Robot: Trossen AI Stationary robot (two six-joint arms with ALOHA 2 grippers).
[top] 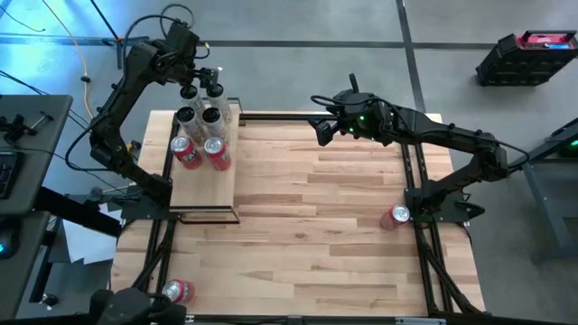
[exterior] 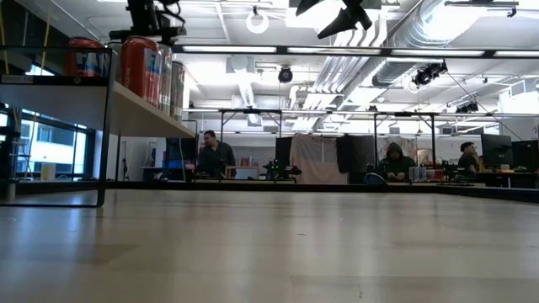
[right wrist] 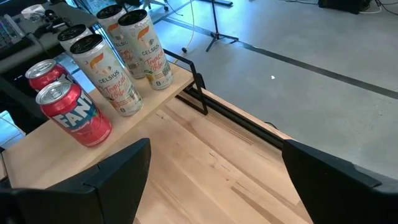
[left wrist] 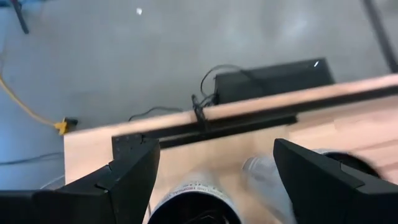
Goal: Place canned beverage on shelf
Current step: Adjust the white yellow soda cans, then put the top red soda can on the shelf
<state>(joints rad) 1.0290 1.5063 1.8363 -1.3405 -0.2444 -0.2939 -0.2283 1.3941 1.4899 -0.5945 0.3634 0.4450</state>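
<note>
Canned beverages are standing upright in a cluster on the shelf (top: 203, 185), the pale-wood board with a thin black frame that is sitting raised over the far-left part of the table (top: 316, 226). Two red cans (top: 202, 152) are being kept at the near side of the cluster, with four tall white cans (top: 206, 106) grouped just behind them toward the shelf's far end. In the right wrist view the white cans (right wrist: 121, 59) and the red cans (right wrist: 65, 109) are being shown touching or nearly touching one another near the board's edge.

The left hand (top: 206, 79) is being held over the far white cans, its fingers (left wrist: 127, 177) spread wide on either side of a can top (left wrist: 193, 202); whether the can is being touched cannot be told. The right hand (top: 322, 129) is being held above the far edge of the table, well apart from the shelf, its fingers (right wrist: 118, 171) spread wide and gripping nothing.

Another red can (top: 395, 217) is standing on the table by the right arm's base, and a further red can (top: 177, 291) is standing at the near-left corner.
</note>
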